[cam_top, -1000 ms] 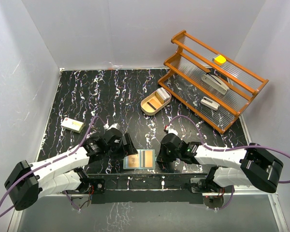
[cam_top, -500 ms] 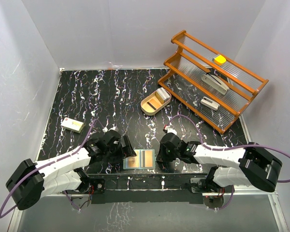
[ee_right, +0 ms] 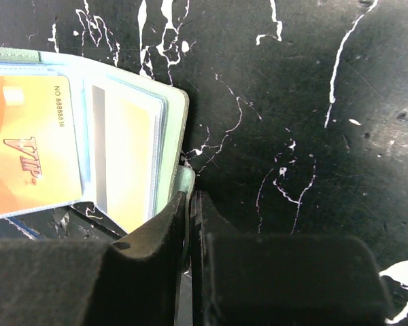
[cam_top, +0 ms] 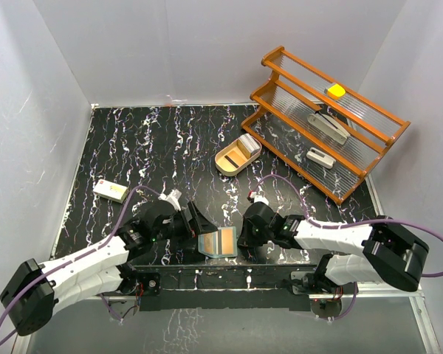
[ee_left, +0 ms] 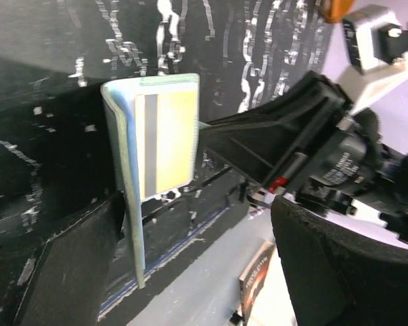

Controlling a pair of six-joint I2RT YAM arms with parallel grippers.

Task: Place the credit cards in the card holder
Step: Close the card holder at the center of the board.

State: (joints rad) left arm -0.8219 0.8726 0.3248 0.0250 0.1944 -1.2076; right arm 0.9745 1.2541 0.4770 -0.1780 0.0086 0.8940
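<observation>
The holder (cam_top: 218,242) lies half-open at the near edge of the surface (cam_top: 133,147), with an orange card (ee_right: 30,153) in a pocket. It looks light, thin and floppy, so it is best pinched by an edge. The right jaws are clamped on its snap tab (ee_right: 183,180). The left jaws stand apart, with the raised flap (ee_left: 126,197) between them. The tray (cam_top: 236,157), rack (cam_top: 326,118) and box (cam_top: 111,190) sit well clear.

The card holder (cam_top: 218,242) lies at the near edge of the tabletop (cam_top: 170,147), between the left end effector (cam_top: 196,225) on its left and the right end effector (cam_top: 244,237) on its right, with credit cards (ee_right: 27,156) in its pockets. Behind it sits a tray (cam_top: 232,164). A rack (cam_top: 328,122) stands at the far right, and a small box (cam_top: 111,190) lies well to the left.
</observation>
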